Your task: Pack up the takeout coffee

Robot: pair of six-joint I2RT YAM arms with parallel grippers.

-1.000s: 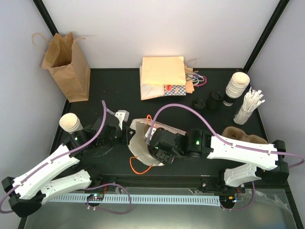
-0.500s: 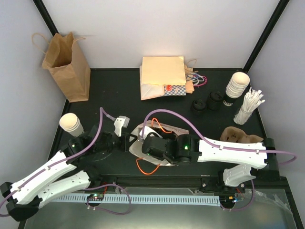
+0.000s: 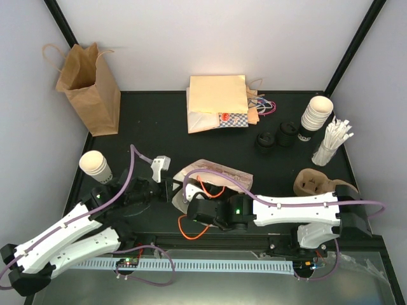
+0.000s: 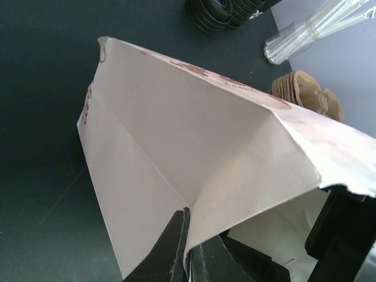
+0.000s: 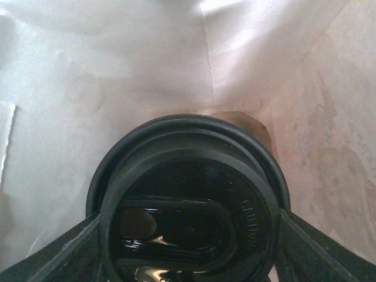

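Takeout coffee (image 5: 188, 217) close under the right wrist camera, black lid turned to the lens. Held at the sides between the dark fingers (image 5: 53, 249) of the right gripper (image 5: 189, 249), which is closed on the cup. Already inside the white paper bag (image 5: 117, 76), with pale walls all round and a fold line running away beyond the lid. Cannot tell whether the cup's base rests on anything.

Next out, the left gripper (image 4: 187, 247), pinched thin on the bag's near edge to hold the mouth up and open. Bag body (image 4: 194, 147) slanting away over the dark table (image 4: 35, 70).

Likely step: seating the cup deep in the bag. Best done slowly and straight along the bag's length, with the cup level so the lid does not catch a wall. Release only once the base feels supported. Part the jaws just enough to clear the lid, then withdraw along the entry line without dragging the paper. Hold the left pinch steady, without pulling hard enough to tear or slide the bag.

Farther off, a stack of black lids (image 4: 220, 9), bundled straws (image 4: 305, 32) and a brown cup carrier (image 4: 308, 94). At the back left corner, an upright brown paper bag (image 3: 89, 82).
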